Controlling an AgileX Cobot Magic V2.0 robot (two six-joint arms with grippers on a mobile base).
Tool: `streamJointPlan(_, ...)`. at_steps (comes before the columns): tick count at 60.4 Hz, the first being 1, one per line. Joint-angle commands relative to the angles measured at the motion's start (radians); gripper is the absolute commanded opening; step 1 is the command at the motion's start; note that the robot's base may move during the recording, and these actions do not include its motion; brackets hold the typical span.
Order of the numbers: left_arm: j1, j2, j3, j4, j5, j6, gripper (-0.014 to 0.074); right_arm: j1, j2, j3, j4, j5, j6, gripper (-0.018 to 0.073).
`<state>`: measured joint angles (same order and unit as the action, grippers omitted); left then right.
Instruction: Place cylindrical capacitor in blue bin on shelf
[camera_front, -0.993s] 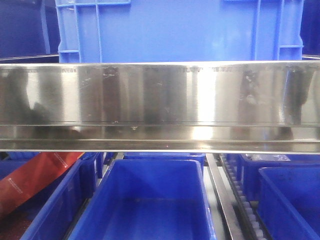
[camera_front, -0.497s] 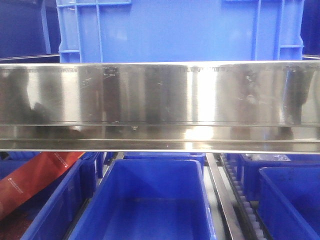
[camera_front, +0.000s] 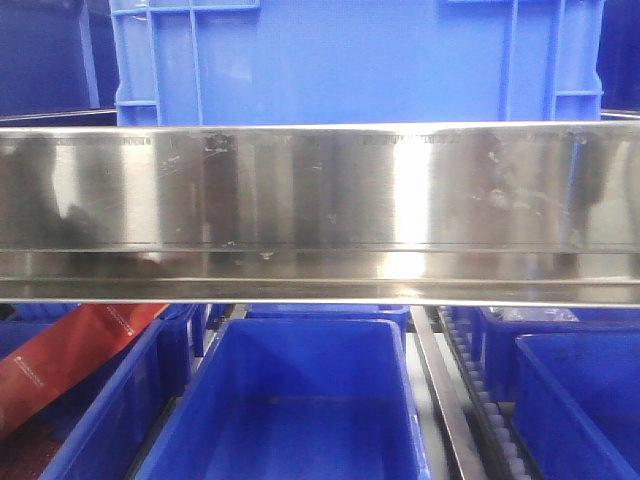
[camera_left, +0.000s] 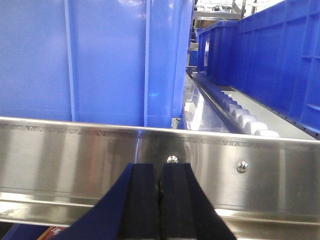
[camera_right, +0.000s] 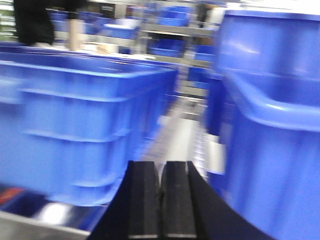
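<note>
The shelf's broad mirror-like steel beam (camera_front: 320, 195) spans the front view, with a large blue bin (camera_front: 360, 60) on the tier above it and an open blue bin (camera_front: 300, 400) below. No cylindrical capacitor shows in any view. My left gripper (camera_left: 160, 172) is shut with nothing between its black pads, close in front of the shelf beam (camera_left: 75, 155) and below a blue bin (camera_left: 100, 60). In the blurred right wrist view my right gripper (camera_right: 161, 170) is shut and empty, pointing into the gap between two blue bins (camera_right: 85, 120).
A red sheet (camera_front: 70, 355) lies in the lower left bin. More blue bins (camera_front: 575, 400) stand lower right beside a roller track (camera_front: 490, 410). Another roller track (camera_left: 230, 107) and a blue bin (camera_left: 270, 60) lie right of the left gripper.
The front view has shifted very slightly; the shelf and bins stand as before. Neither gripper shows in that view.
</note>
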<state>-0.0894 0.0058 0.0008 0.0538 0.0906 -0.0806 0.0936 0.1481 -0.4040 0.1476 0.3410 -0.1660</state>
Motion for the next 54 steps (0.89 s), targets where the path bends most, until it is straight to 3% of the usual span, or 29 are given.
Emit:
streamJointPlan(1,-0.006,-0.006,-0.001,0.005,-0.011,0.000,-0.0111,-0.087,-0.015,0.036,-0.011,-0.038,0.044,-0.0162)
streamJointPlan(8,-0.006,-0.006,-0.001,0.005,-0.011,0.000,-0.0111,-0.152,-0.070,0.130,-0.033,-0.093,0.092,-0.0162)
streamJointPlan(27,-0.006,-0.006,-0.001,0.005,-0.011,0.000,-0.0111,-0.154,-0.148,0.399,-0.048,-0.246,0.092,-0.0162)
streamJointPlan(31,-0.006,-0.006,-0.001,0.005,-0.011,0.000,-0.0111,-0.154,-0.148,0.404,-0.048,-0.302,0.092,-0.0162)
streamJointPlan(54,-0.006,-0.006,-0.001,0.005,-0.011,0.000,-0.0111,-0.154,-0.148,0.404,-0.089,-0.256,0.090,-0.0162)
